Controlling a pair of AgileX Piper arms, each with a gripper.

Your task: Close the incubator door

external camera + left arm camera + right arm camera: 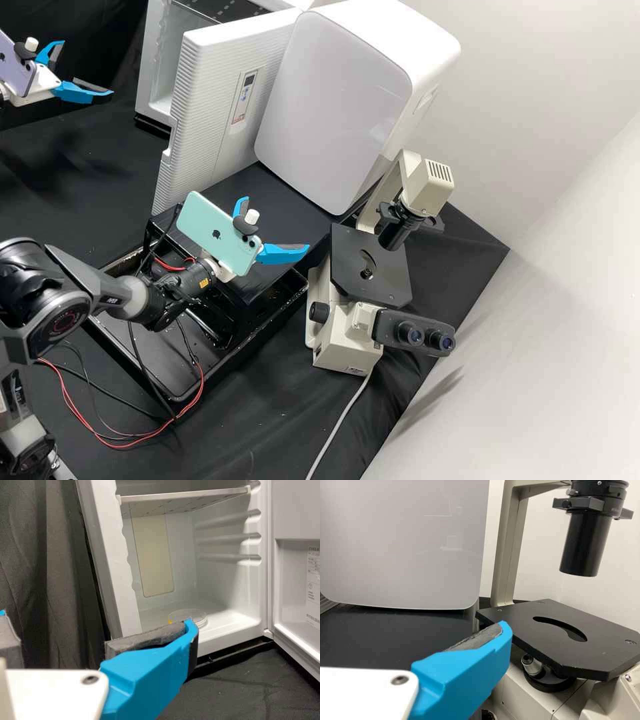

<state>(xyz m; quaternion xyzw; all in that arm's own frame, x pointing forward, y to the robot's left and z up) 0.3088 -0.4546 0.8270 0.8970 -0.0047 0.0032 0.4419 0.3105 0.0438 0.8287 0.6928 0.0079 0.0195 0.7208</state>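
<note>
We saw the incubator door (pixel 220 113) wide open, its ribbed outer face toward the high camera and its free edge clear of the incubator (pixel 155 73). Dark cloth (pixel 93 177) lay between that edge and the left gripper (pixel 87 67), which hung well apart on the side of the opening. The right gripper (pixel 277 223) had tighter surroundings: it was above the edge of the black platform (pixel 287 183), between the door's outer side and the microscope (pixel 340 347), close to the black stage (pixel 393 287). Behind the platform's top we saw a white rounded cabinet (pixel 333 100), and below it a black tray (pixel 253 343) with cables (pixel 133 443) hanging over it.

From the left wrist we looked into the incubator, past a shelf (pixel 185 497) to a clear round dish (pixel 192 616) on its floor, and saw the door's inner face with a paper label (pixel 313 580). The high view gave us the small display (pixel 250 79) on the outer face instead. From the right wrist we saw the gap under the stage, with an objective (pixel 532 665) in it.

Both grippers had their blue fingers spread, with nothing held between them. In the high view, the right arm (pixel 73 293) reached in low from the left edge, with a mint phone (pixel 217 230) mounted on its wrist; the left wrist carried a lilac phone (pixel 15 63).
</note>
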